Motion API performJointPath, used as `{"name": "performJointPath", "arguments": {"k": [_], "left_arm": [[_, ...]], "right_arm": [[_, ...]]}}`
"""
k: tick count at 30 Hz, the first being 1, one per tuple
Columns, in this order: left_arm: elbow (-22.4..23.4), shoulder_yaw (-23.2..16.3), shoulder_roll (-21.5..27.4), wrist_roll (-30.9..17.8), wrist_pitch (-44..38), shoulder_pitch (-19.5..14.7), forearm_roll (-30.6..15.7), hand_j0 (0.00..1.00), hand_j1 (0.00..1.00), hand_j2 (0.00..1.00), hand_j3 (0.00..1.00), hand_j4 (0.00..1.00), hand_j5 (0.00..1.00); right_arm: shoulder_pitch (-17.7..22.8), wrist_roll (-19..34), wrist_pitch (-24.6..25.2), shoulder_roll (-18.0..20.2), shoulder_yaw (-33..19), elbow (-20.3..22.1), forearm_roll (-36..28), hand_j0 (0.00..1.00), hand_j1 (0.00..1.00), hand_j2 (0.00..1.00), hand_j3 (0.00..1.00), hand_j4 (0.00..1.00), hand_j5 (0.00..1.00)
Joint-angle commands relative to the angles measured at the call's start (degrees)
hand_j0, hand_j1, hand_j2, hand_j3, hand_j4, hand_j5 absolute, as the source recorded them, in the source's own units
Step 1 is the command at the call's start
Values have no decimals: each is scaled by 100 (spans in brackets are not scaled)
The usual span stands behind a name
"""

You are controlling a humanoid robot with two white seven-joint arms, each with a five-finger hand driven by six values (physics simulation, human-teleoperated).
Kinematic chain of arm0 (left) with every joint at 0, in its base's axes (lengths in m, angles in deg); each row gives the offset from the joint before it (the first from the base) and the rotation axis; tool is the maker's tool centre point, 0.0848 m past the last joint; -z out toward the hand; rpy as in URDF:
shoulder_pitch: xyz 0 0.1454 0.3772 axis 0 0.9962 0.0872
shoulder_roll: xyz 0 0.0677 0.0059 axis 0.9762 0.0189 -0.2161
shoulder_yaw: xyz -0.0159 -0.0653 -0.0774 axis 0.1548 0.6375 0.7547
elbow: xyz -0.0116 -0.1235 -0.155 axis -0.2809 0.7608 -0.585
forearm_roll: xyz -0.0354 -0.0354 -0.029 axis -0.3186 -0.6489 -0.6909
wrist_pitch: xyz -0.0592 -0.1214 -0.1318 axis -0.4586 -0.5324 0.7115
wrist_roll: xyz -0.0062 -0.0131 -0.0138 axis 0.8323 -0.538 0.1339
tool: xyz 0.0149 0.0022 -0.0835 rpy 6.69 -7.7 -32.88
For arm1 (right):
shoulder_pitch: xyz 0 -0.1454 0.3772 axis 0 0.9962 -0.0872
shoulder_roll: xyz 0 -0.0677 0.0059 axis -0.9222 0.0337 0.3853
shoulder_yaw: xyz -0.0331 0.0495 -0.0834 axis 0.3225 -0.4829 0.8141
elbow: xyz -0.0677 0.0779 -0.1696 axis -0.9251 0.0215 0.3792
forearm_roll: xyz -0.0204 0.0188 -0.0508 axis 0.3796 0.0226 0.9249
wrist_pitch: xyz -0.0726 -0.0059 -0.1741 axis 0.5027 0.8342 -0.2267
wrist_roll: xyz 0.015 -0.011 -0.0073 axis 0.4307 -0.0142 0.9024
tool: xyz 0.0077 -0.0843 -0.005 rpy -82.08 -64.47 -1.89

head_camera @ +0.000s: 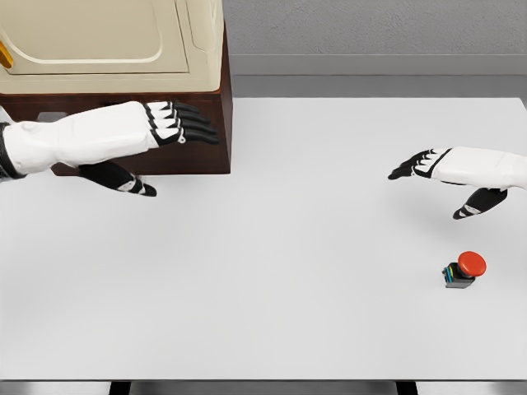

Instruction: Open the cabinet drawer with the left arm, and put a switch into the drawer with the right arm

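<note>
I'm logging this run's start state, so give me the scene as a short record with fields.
cabinet: far left of table, dark brown drawer front
switch: red button, near right of table, untouched
left robot hand: open, in front of the cabinet
right robot hand: open, behind the switch, holding nothing
table: white

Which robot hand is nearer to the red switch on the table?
Right. The right robot hand hovers behind the switch; the left robot hand is far left, by the cabinet.
</note>
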Motion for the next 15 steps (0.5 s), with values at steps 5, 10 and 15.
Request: {"name": "performJointPath", "arguments": {"k": [5,10,15], "left_arm": [[3,-12,494,-1055,-5,-149,-1505,100,100,100,100,100,100],[-5,-329,511,-1828,-5,-158,-1814,100,100,100,100,100,100],[3,-311,441,-2005,-5,-202,-1866,100,100,100,100,100,100]], "right_arm": [[9,-2,15,37,4,1,-35,100,100,100,100,100,100],[105,-2,15,231,-22,10,-35,100,100,100,100,100,100],[246,-2,15,442,-294,-25,-35,100,100,100,100,100,100]]}}
